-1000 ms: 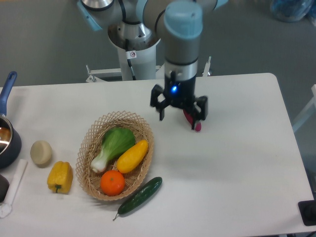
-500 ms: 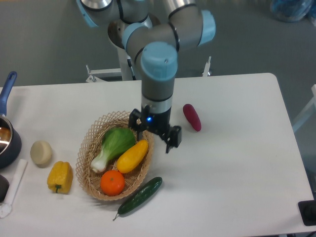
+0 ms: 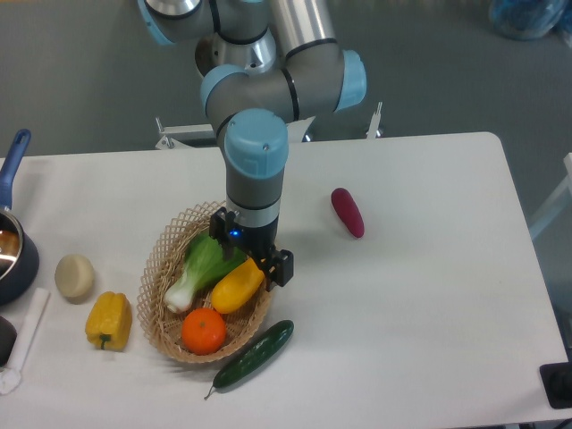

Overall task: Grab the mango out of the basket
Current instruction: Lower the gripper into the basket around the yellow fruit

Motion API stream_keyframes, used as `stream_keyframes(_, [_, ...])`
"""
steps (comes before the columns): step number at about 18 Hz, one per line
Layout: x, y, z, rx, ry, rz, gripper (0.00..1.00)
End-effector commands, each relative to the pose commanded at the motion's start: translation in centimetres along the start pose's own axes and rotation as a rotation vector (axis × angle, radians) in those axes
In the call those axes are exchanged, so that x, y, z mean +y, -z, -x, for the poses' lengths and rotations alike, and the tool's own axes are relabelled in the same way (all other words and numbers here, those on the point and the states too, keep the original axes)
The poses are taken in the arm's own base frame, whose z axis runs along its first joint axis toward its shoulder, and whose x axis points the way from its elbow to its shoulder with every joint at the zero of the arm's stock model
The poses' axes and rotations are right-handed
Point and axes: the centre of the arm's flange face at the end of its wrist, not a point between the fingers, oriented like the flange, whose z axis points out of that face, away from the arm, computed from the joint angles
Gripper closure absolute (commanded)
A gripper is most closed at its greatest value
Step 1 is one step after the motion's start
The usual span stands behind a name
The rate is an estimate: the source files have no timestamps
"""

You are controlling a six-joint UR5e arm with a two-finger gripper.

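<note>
— While we hover our two-finger gripper point(image 3: 249, 253) over the shallow tan wicker basket point(image 3: 162, 268), where's the target?

— Right under our fingers point(image 3: 280, 265): the smooth, elongated yellow-orange mango point(image 3: 234, 287), lying beside the green bok choy point(image 3: 202, 267) and above the round orange point(image 3: 204, 331).

— Jaws?

— Spread apart, straddling its upper end, nothing clamped yet.

— How will it handle?

— We judge it firm but slick and fairly weighty. We'd pinch across the narrow middle, gently, so it doesn't squirt out.
</note>
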Motion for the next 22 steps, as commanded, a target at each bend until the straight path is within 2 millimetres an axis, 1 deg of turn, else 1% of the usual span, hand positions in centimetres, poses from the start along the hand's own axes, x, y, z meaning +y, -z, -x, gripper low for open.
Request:
stream_keyframes(2, [-0.3,-0.8,0.2,-0.009,-0.011,0.033,0.00])
stream_keyframes(3, [-0.7,-1.2,-0.1,-0.013,-0.025,0.047,0.00])
stream_keyframes(5, [-1.0,-2.0,-0.1,-0.008,-0.031,0.063,0.00])
stream_keyframes(7, [-1.0,-2.0,-0.1,-0.007,-0.034,0.063,0.00])
stream_keyframes(8, [-1.3,-2.1,-0.4,-0.007,-0.042,0.063,0.00])
stream_keyframes(10, [-1.4,-3.0,-0.7,0.005,-0.047,0.077,0.00])
stream_keyframes(17, [-2.2,-3.8,-1.8,0.011,-0.066,0.088,0.00])
stream_keyframes(22, [-2.3,-4.6,-1.7,0.020,-0.063,0.096,0.00])
